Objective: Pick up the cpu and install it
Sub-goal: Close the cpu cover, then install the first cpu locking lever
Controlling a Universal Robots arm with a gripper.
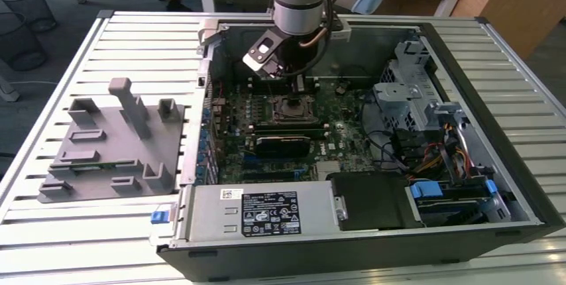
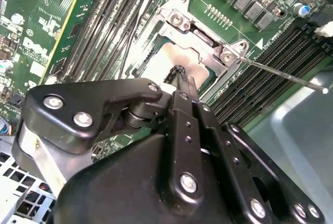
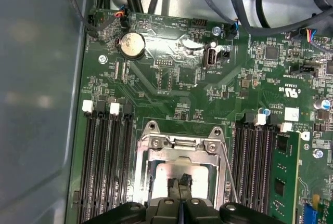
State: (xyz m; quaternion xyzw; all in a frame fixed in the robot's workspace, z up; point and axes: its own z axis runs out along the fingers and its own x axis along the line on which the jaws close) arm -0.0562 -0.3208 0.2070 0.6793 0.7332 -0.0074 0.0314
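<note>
An open computer case (image 1: 495,99) lies on a slatted table (image 1: 89,232), its motherboard (image 3: 171,78) facing up. A grey fixture (image 1: 106,146) sits on the table just beside the case, on the exterior view's left. The robot arm reaches down into the case over the middle of the board.

In both wrist views the gripper (image 2: 180,74) (image 3: 181,181) points straight at the processor socket. Its two slim black fingers (image 3: 176,183) are pressed together with nothing visible between them, and their tips are at or just above the cpu (image 3: 165,168) (image 2: 158,57). I cannot tell whether they touch it.

The cpu lies flat in the socket, its silvery top showing through the window of the metal frame (image 3: 179,145). A thin wire lever (image 2: 281,76) runs out from the frame's corner. Rows of memory slots (image 3: 104,167) flank the socket on both sides.

As for handling, the cpu looks light, thin and rigid, with a smooth metal top that is likely to be slippery under hard finger pads. It is probably fragile at its underside contacts, so it wants to be kept level. The best hold would be across two opposite edges at the rim, not on the flat top, with gentle pressure.
</note>
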